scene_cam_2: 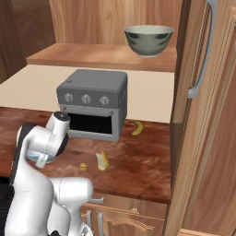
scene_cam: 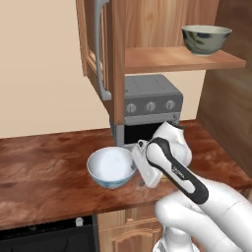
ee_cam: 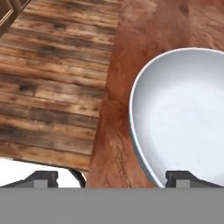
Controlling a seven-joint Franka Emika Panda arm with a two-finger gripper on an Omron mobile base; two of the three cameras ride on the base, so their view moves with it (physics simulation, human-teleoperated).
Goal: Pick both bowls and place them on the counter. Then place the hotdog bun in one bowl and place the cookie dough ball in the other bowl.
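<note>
White bowl [ee_cam: 183, 118] under my gripper [ee_cam: 111, 177], on counter [scene_cam: 44, 167]; fingers spread, released. Grey-green bowl [scene_cam: 205, 39] on shelf [scene_cam: 172, 60], 1 o'clock: rigid, glossy, breakable; pinch rim wall.

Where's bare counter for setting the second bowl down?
Free: the counter left of the white bowl, back to the wall. In the right base view, also between bun and cabinet side. Crowded: around the toaster oven, bun and dough ball.
</note>
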